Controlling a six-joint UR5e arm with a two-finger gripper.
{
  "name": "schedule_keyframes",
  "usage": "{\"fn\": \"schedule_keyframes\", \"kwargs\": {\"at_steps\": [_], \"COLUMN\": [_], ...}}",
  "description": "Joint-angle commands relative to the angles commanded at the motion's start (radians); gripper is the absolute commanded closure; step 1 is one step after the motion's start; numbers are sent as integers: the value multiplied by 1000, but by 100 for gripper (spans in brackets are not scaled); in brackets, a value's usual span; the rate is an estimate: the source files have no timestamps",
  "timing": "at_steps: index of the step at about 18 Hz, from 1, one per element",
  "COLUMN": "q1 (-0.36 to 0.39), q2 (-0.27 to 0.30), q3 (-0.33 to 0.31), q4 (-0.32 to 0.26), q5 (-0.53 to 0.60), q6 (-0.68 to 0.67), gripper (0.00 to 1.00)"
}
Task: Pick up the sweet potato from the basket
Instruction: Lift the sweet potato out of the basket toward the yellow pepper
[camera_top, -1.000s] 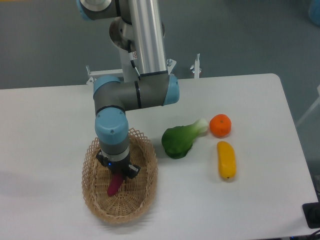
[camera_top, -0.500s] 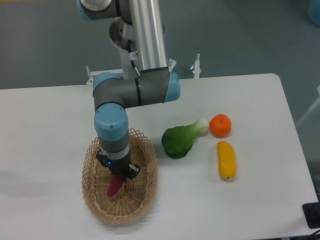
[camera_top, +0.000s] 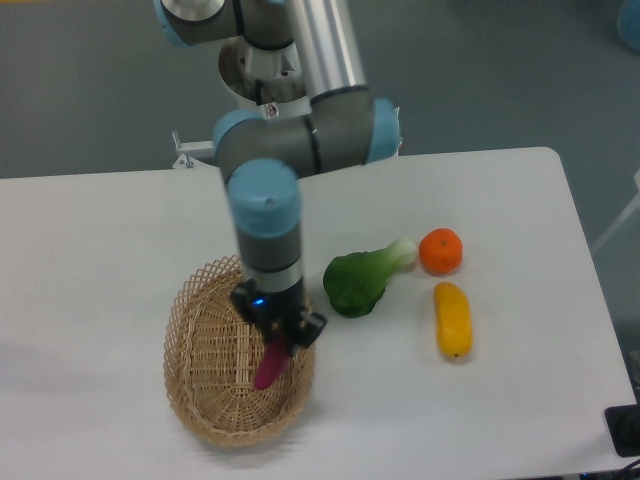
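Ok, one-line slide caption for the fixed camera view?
Gripper holds the sweet potato above the basket, near its right rim.

basket (camera_top: 205, 372): woven tan wicker, rough and matt, with an open lacy rim
sweet potato (camera_top: 268, 366): smooth magenta skin, dull sheen
pincer (camera_top: 284, 338): black, plastic-looking, matt
arm (camera_top: 300, 140): brushed grey metal tubes, glossy light-blue plastic caps
bench (camera_top: 110, 230): smooth white top, matt
leafy green (camera_top: 360, 280): waxy, glossy
orange (camera_top: 441, 250): finely dimpled peel
yellow fruit (camera_top: 452, 319): smooth, slightly shiny
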Motion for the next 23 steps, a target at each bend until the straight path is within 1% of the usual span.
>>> {"fn": "schedule_keyframes", "kwargs": {"at_steps": [2, 3, 4, 6, 7, 9, 11, 15, 23], "q1": [46, 72, 101, 149, 176, 219, 249, 269, 272], "q2": [2, 14, 29, 40, 52, 55, 66, 67, 66], "q3": [0, 0, 0, 2, -1, -2, -2, -2, 3], "q4": [-2, -6, -27, -72, -83, -107, -117, -115, -112], "q5": [2, -2, -12, -23, -23, -23, -25, -25, -25], "q6": [86, 121, 158, 235, 269, 333, 375, 399, 399], "gripper": [55, 55, 55, 55, 55, 55, 55, 55, 55]}}
